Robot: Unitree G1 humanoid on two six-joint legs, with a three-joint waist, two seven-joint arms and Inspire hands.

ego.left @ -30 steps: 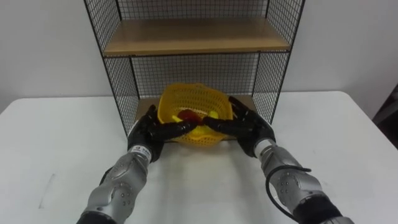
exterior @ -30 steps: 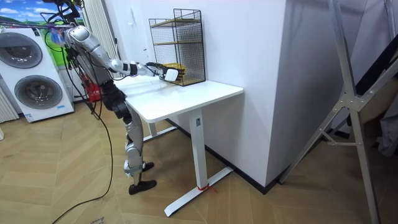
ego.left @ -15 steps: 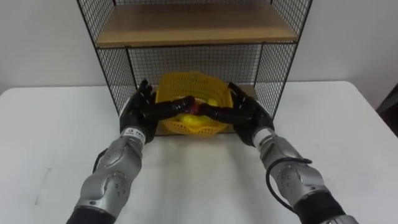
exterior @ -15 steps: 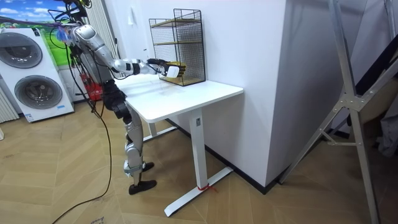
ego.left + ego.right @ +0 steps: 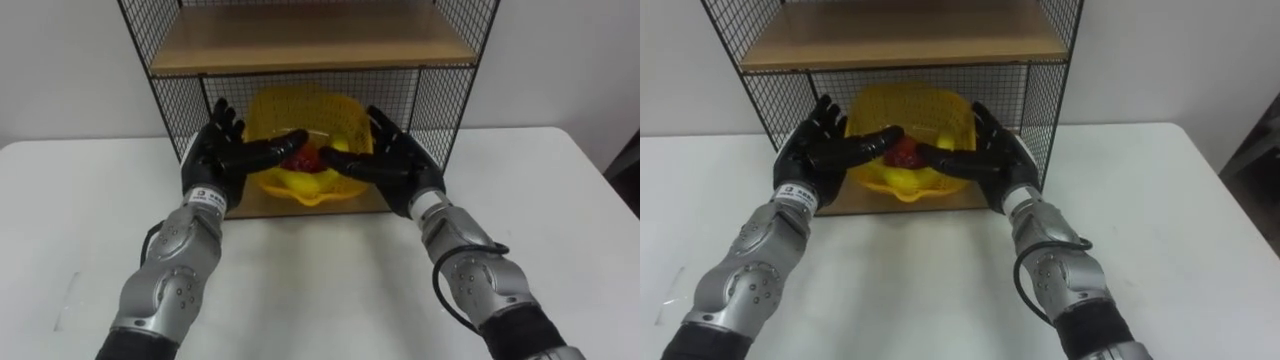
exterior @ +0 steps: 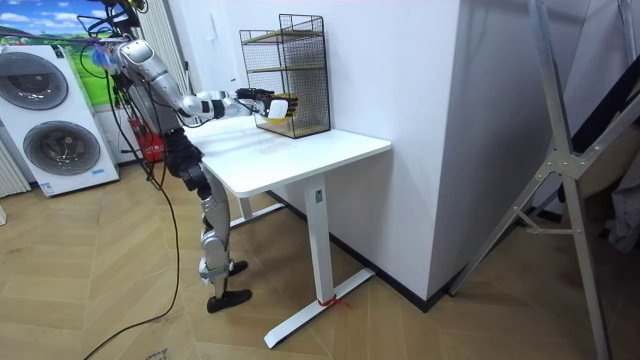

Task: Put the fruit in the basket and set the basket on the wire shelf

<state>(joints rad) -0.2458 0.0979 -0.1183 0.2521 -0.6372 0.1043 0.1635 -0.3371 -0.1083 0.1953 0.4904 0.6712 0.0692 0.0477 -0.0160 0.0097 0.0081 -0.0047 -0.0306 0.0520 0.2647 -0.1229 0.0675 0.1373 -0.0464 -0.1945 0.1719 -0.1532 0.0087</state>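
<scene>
Our left hand (image 5: 210,160) grips 1 side of the yellow basket (image 5: 300,105), thumb laid over the rim and fingers spread against the outer wall. Our right hand (image 5: 400,165) clamps the opposite side the same way. Between the 2 hands the basket hangs tilted, its mouth toward us, in the open front of the wire shelf (image 5: 165,95). It sits under the upper board (image 5: 310,40) and just above the lower board (image 5: 300,207). Inside we see a red fruit (image 5: 305,158) and yellow fruit (image 5: 340,145). The shelf stands on the white bench (image 5: 320,280), and in the room view we stand at the bench's edge with both arms stretched forward.
</scene>
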